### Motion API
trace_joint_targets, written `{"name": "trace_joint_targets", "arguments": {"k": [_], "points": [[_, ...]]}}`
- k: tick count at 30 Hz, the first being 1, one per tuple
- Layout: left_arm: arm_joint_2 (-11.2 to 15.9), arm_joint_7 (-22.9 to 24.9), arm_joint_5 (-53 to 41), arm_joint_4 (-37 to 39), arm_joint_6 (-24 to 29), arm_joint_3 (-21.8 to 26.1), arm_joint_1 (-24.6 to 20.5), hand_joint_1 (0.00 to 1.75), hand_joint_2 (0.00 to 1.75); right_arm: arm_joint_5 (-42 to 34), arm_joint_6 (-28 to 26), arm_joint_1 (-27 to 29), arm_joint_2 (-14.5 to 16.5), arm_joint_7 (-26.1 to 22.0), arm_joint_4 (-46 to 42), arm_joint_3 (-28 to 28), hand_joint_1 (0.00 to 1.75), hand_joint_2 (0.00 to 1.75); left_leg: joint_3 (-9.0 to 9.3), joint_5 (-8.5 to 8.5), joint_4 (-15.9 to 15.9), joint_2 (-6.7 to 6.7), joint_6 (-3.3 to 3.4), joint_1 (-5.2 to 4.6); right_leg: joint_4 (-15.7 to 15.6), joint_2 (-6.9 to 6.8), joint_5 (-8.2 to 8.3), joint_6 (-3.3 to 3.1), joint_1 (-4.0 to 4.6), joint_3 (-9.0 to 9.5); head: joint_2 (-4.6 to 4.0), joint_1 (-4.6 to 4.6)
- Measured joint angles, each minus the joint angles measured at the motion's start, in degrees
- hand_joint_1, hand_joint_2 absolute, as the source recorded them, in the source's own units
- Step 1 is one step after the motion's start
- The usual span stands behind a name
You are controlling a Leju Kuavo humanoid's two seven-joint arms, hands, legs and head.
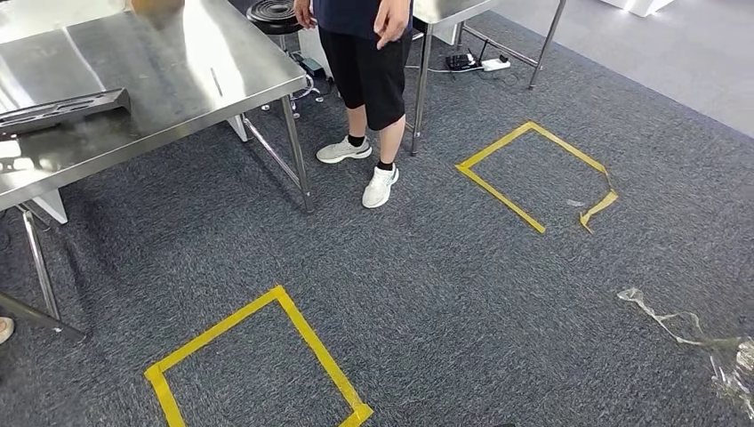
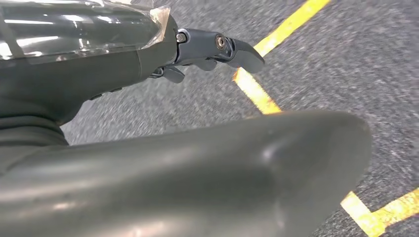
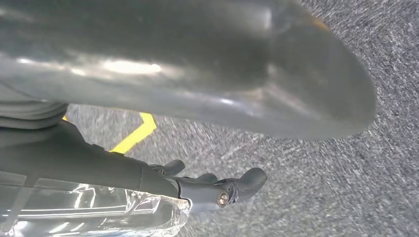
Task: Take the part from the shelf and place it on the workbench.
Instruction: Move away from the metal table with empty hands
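Steel workbench far left, dark flat part lying on it. Grey carpet floor: two yellow tape squares, near left and far right; clear plastic scrap near right.

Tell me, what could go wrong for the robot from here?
A person stands on the carpet right beside the steel table, so a walking robot might bump into them. Loose clear plastic and a peeling strip of yellow tape lie on the floor and could catch a foot. The left hand and right hand hang over the floor holding nothing, so the part seemingly isn't fetched yet.
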Motion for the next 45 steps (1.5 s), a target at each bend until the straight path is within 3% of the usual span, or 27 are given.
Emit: {"name": "trace_joint_targets", "arguments": {"k": [2,4,5,6,8,10,11,13,15,16,17,19,21,24,26,27,28,30,32,33,35,37,39,41,42,43,45], "points": [[0.03,0.05,-0.07,0.07,-0.02,0.01,0.04,0.00,0.00,-0.04,-0.02,-0.14,-0.02,-0.02,-0.01,-0.03,0.00,0.00,0.72,-0.08,-1.85,-1.76,0.55,-0.12,0.33,1.22,0.22,1.34,0.06,-1.04,0.00,-0.21],[0.08,0.11,-0.13,0.07,-0.02,0.03,0.02,0.00,0.00,-0.11,-0.04,0.08,-0.02,-0.04,0.00,-0.05,0.00,0.00,0.49,0.27,-1.84,-0.21,2.00,-0.67,-0.05,2.01,0.77,2.42,-0.23,-1.78,0.00,-0.21],[0.08,0.13,-0.13,0.07,-0.02,0.04,-0.01,0.00,0.00,-0.14,-0.04,0.21,-0.02,-0.04,0.01,-0.05,0.00,0.00,0.44,0.52,-1.96,0.58,2.64,-0.83,0.36,1.14,0.62,2.58,-0.31,-2.25,0.00,-0.13],[0.08,0.13,-0.14,0.07,-0.02,0.05,-0.04,0.00,0.00,-0.16,-0.05,0.23,0.00,-0.05,0.01,-0.06,0.00,0.00,0.37,0.75,-2.11,1.51,3.26,-0.92,1.88,-0.37,-0.16,2.46,-0.26,-3.13,0.00,0.06],[0.10,0.14,-0.15,0.07,-0.02,0.07,0.01,0.00,0.00,-0.17,-0.09,-0.02,0.08,-0.14,0.01,-0.06,0.00,0.00,0.08,1.00,-2.21,3.52,4.08,-1.31,8.60,-3.71,-3.38,1.72,0.15,-6.40,0.00,0.47],[0.13,0.16,-0.15,0.07,-0.02,0.09,0.10,0.00,0.00,-0.13,-0.21,-0.10,0.09,-0.23,0.01,-0.08,0.00,0.00,-0.26,1.12,-2.19,5.51,4.51,-1.92,15.71,-4.61,-6.16,1.39,0.51,-9.51,0.00,0.60],[0.13,0.17,-0.15,0.07,-0.02,0.09,0.09,0.00,0.00,-0.10,-0.27,0.03,0.08,-0.26,0.01,-0.10,0.00,0.00,-0.39,1.17,-2.18,6.36,4.61,-2.20,16.72,-4.72,-6.41,1.45,0.70,-9.64,0.00,0.60],[0.12,0.19,-0.14,0.07,-0.02,0.10,0.04,0.00,0.00,-0.07,-0.37,0.26,0.06,-0.26,0.01,-0.16,0.00,0.00,-0.45,1.21,-2.18,7.84,4.69,-2.61,11.81,-5.44,-4.75,1.59,1.23,-6.25,0.00,0.61],[0.10,0.19,-0.15,0.07,-0.04,0.11,-0.03,0.00,0.00,-0.05,-0.44,0.15,0.04,-0.28,0.00,-0.24,0.00,0.00,-0.30,1.16,-2.16,9.16,4.60,-3.00,3.73,-7.66,-2.58,0.87,2.19,-1.53,0.00,0.58],[0.11,0.20,-0.15,0.07,-0.06,0.11,-0.07,0.00,0.00,-0.05,-0.48,0.05,0.03,-0.31,-0.01,-0.30,0.00,0.00,-0.21,1.12,-2.15,9.68,4.48,-3.15,1.40,-8.47,-1.94,0.36,2.59,-0.25,0.00,0.55],[0.11,0.22,-0.15,0.07,-0.09,0.11,-0.12,0.00,0.00,-0.05,-0.51,0.00,0.01,-0.34,-0.01,-0.37,0.00,0.00,-0.09,1.10,-2.17,10.19,4.34,-3.24,0.44,-8.81,-1.61,-0.15,2.93,0.18,0.00,0.50],[0.05,0.26,-0.16,0.07,-0.14,0.12,-0.27,0.00,0.00,-0.07,-0.56,0.17,-0.07,-0.39,-0.01,-0.49,0.00,0.00,0.15,1.08,-2.31,11.00,3.91,-3.22,0.17,-7.81,-1.10,-0.82,2.82,0.21,0.00,0.50],[0.02,0.28,-0.21,0.07,-0.15,0.13,-0.41,0.00,0.00,-0.07,-0.61,0.30,-0.07,-0.39,0.01,-0.56,0.00,0.00,-0.20,-0.14,-1.03,9.27,3.24,-2.96,-0.43,-6.70,-0.42,-1.56,2.12,0.49,0.00,0.41],[0.16,0.34,-0.10,0.07,-0.10,0.23,-0.22,0.00,0.00,0.06,-0.69,0.07,0.11,-0.42,0.01,-0.61,0.00,0.00,-4.10,-5.45,8.04,4.89,2.39,-2.32,-0.66,-4.95,0.18,-2.22,1.59,0.32,0.00,0.09],[0.26,0.38,0.11,0.07,0.05,0.36,0.04,0.00,0.00,0.29,-0.66,0.15,0.21,-0.43,0.01,-0.62,0.00,0.00,-6.17,-6.65,12.52,4.21,1.91,-1.97,-0.61,-3.60,0.25,-2.13,1.51,0.20,0.00,0.02],[0.30,0.37,0.21,0.07,0.14,0.42,0.14,0.00,0.00,0.42,-0.61,0.22,0.22,-0.40,0.01,-0.63,0.00,0.00,-5.95,-5.70,12.05,4.12,1.68,-1.73,-0.54,-2.93,0.29,-2.05,1.39,0.20,0.00,0.02],[0.33,0.33,0.26,0.07,0.22,0.45,0.19,0.00,0.00,0.55,-0.55,0.23,0.22,-0.37,0.01,-0.64,0.00,0.00,-4.65,-3.75,9.34,3.89,1.43,-1.40,-0.37,-2.19,0.29,-1.94,1.21,0.19,0.00,0.01],[0.33,0.26,0.37,0.13,0.28,0.50,0.27,0.00,0.00,0.68,-0.45,0.04,0.17,-0.33,0.01,-0.66,0.00,0.00,-1.37,-0.51,2.39,1.45,0.79,-0.63,0.42,-0.77,0.10,-1.30,1.04,-0.26,0.00,-0.18],[0.31,0.17,0.55,0.24,0.32,0.60,0.32,0.00,0.00,0.79,-0.42,-0.18,0.08,-0.29,0.00,-0.69,0.00,0.00,-0.09,0.26,-0.76,-0.68,1.01,-0.42,1.16,0.45,0.01,-0.29,1.19,-1.20,0.00,-0.33],[0.30,0.15,0.67,0.28,0.33,0.66,0.35,0.00,0.00,0.86,-0.41,-0.23,0.04,-0.28,-0.01,-0.71,0.00,0.00,-0.25,0.12,-0.71,-0.78,1.48,-0.69,1.21,1.01,0.17,0.23,1.20,-1.72,0.00,-0.35],[0.30,0.08,0.87,0.28,0.37,0.76,0.38,0.00,0.00,1.08,-0.38,-0.17,0.03,-0.23,-0.01,-0.74,0.00,0.00,-0.43,0.54,-0.86,0.78,2.72,-1.08,1.13,1.61,0.50,1.03,1.00,-2.48,0.00,-0.23],[0.28,-0.08,0.93,0.28,0.37,0.84,0.36,0.00,0.00,1.31,-0.37,-0.21,0.07,-0.13,0.00,-0.76,0.00,0.00,-0.40,0.91,-1.32,2.25,3.75,-1.13,3.26,-0.40,-0.55,1.15,0.98,-3.85,0.00,0.00],[0.33,-0.22,1.06,0.28,0.37,1.08,0.43,0.00,0.00,1.46,-0.36,-0.52,0.11,-0.04,-0.01,-0.76,0.00,0.00,-0.50,1.01,-1.52,4.01,4.32,-1.36,10.33,-3.46,-3.71,0.75,1.19,-7.34,0.00,0.42],[0.38,-0.28,1.19,0.28,0.37,1.33,0.57,0.00,0.00,1.49,-0.34,-0.65,0.10,0.05,-0.01,-0.78,0.00,0.00,-0.63,1.00,-1.51,5.93,4.49,-1.67,17.07,-4.61,-6.08,0.75,1.24,-10.48,0.00,0.57],[0.39,-0.33,1.21,0.28,0.37,1.39,0.60,0.00,0.00,1.47,-0.35,-0.57,0.11,0.09,-0.01,-0.79,0.00,0.00,-0.65,0.99,-1.50,6.70,4.50,-1.75,17.38,-4.81,-5.96,1.01,1.23,-10.44,0.00,0.57],[0.40,-0.40,1.22,0.28,0.36,1.41,0.58,0.00,0.00,1.44,-0.35,-0.50,0.11,0.13,-0.01,-0.83,0.00,0.00,-0.61,0.97,-1.50,7.40,4.49,-1.78,15.29,-5.13,-5.03,1.36,1.23,-9.16,0.00,0.58],[0.40,-0.60,1.17,0.28,0.27,1.43,0.50,0.00,0.00,1.25,-0.40,-0.55,0.09,0.15,-0.01,-0.94,0.00,0.00,-0.44,0.86,-1.48,8.61,4.31,-1.89,7.20,-7.15,-2.41,1.77,1.40,-4.60,0.00,0.61]]}}
